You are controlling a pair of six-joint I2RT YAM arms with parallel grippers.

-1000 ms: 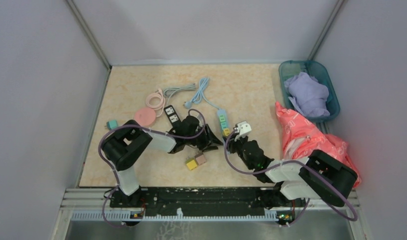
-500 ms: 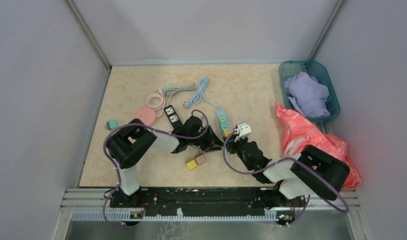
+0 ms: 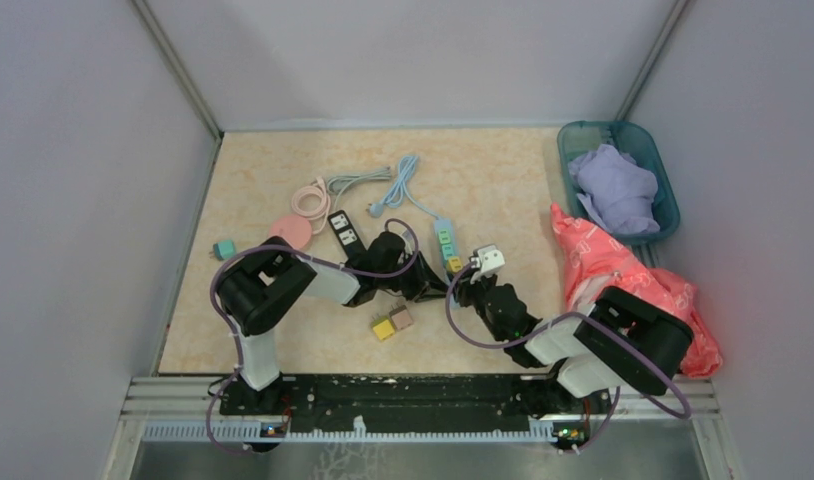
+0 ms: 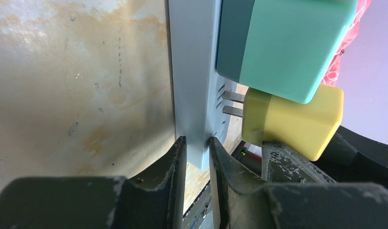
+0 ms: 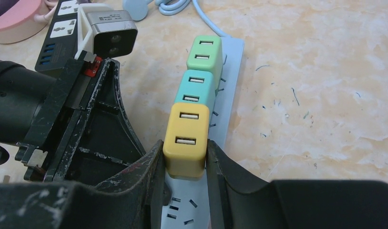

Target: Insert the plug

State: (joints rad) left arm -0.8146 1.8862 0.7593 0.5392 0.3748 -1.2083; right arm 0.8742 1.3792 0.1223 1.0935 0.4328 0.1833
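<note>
From above, my left fingers [image 3: 435, 287] and right fingers [image 3: 463, 283] meet at the near end of the pale blue power strip [image 3: 445, 240], which lies on the counter [image 3: 283, 330] with its long axis running away from my bases. The yellow plug [image 3: 453, 264] sits at that near end, last in a row of three. Both arms are right at it, the right one on the plug itself.

In the left wrist view, my left fingers are part open around the strip's near end, one on each side of its thin body, ready to brace it. The strip's long axis runs straight up the frame. The yellow plug stands off to the right of the strip's face, just under a teal plug [image 4: 282, 43], and its two prongs [image 4: 230, 102] show bare metal. I judge it only partly seated.

In the right wrist view, my right fingers grip the yellow plug by its two sides, with the teal plug and a green plug [image 5: 205, 52] lined up beyond it. The coming push, as I judge it, goes straight through the plug into the strip's face, square to the long axis, while the left fingers hold the strip in place
</note>
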